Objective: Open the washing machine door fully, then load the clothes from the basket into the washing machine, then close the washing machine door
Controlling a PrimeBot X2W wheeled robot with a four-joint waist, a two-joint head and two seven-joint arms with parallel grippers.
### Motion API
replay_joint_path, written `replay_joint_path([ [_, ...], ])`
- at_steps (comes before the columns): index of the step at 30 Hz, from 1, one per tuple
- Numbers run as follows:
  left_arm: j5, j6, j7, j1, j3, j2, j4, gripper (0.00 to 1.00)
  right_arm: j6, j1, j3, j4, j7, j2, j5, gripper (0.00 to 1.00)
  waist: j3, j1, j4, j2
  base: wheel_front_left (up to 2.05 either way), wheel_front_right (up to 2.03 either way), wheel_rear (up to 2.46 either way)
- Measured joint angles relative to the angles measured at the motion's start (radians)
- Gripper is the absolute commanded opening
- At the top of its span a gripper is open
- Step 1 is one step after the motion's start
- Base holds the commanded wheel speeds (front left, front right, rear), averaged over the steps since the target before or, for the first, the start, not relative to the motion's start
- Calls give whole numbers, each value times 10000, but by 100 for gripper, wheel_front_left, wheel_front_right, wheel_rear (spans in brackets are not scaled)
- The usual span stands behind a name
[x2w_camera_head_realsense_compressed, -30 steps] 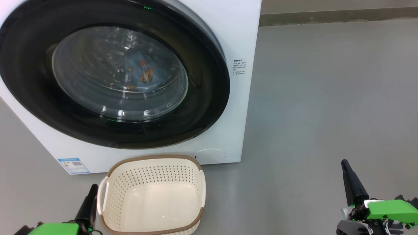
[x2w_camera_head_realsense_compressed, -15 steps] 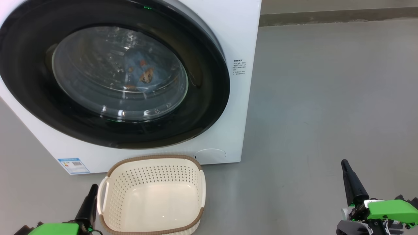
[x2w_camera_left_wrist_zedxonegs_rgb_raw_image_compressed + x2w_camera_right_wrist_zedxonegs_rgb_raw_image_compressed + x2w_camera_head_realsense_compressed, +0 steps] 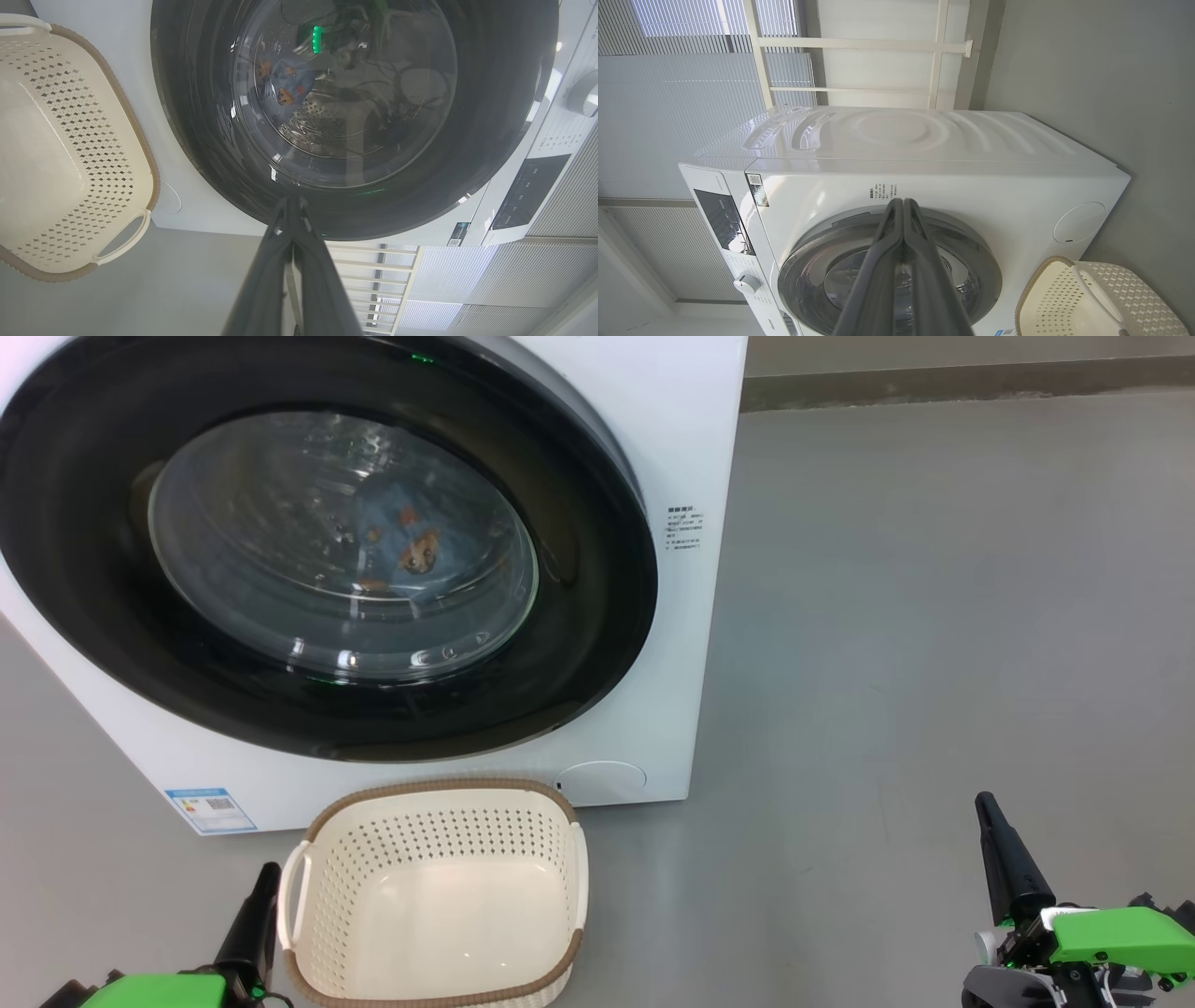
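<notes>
So here's where we're at: the washing machine (image 3: 681, 420) sits on the grey floor (image 3: 934, 616) and the washing machine door (image 3: 583, 644) looks shut flat against the front, black rim and all. Through the bulging glass we can see the clothes (image 3: 411, 537) lying inside the drum, light blue with little orange-brown bears. The basket (image 3: 434, 791) stands on the floor just in front of the machine, below the door, and we can see right down to its bare cream bottom. Our left pincer (image 3: 268, 875) hangs low right beside the basket's left handle, fingers pressed together and holding nothing. Our right pincer (image 3: 984, 805) is well off to the right over bare floor, also pinched tight with nothing in it. In both wrist views the fingers point at the machine's front.
</notes>
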Motion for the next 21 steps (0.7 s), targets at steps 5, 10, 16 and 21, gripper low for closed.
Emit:
replay_joint_path([
  [5,0,0,0,0,0,0,0,0,0,0,0,0,0,0,0,0,0,0,0,0,0,0,0],
  [10,0,0,0,0,0,0,0,0,0,0,0,0,0,0,0,0,0,0,0,0,0,0,0],
  [16,0,0,0,0,0,0,0,0,0,0,0,0,0,0,0,0,0,0,0,0,0,0,0],
  [21,0,0,0,0,0,0,0,0,0,0,0,0,0,0,0,0,0,0,0,0,0,0,0],
])
